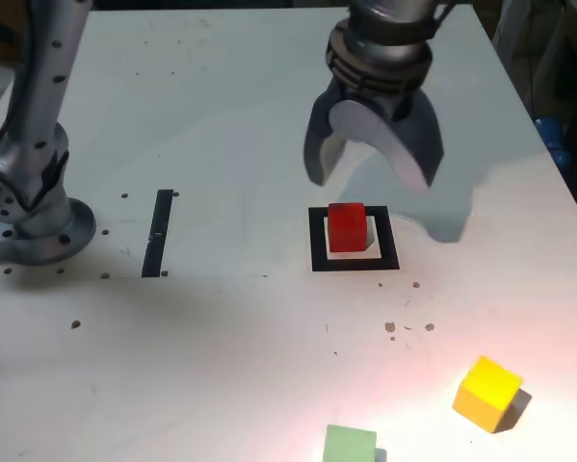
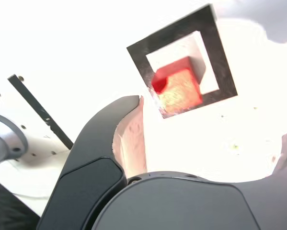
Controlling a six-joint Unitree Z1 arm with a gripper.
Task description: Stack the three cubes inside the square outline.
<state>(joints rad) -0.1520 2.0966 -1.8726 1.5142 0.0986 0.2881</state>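
Note:
The red cube (image 1: 346, 227) (image 2: 178, 90) rests alone on the white centre of the square outline (image 1: 316, 252) (image 2: 223, 62). My gripper (image 1: 373, 181) hangs just above and behind it, jaws spread wide with nothing between them; in the wrist view one finger (image 2: 115, 125) curves up beside the cube without touching it. The yellow cube (image 1: 486, 391) lies near the front edge on the exterior view's right. Partly cut off at the frame's bottom edge is the green cube (image 1: 350, 447).
A thin black tape strip (image 1: 158, 233) (image 2: 38, 110) lies to the exterior view's left of the outline. The arm's metal base (image 1: 33, 226) stands at the far left. The table's right edge (image 1: 558, 183) runs close by, with blue objects (image 1: 553, 135) beyond it.

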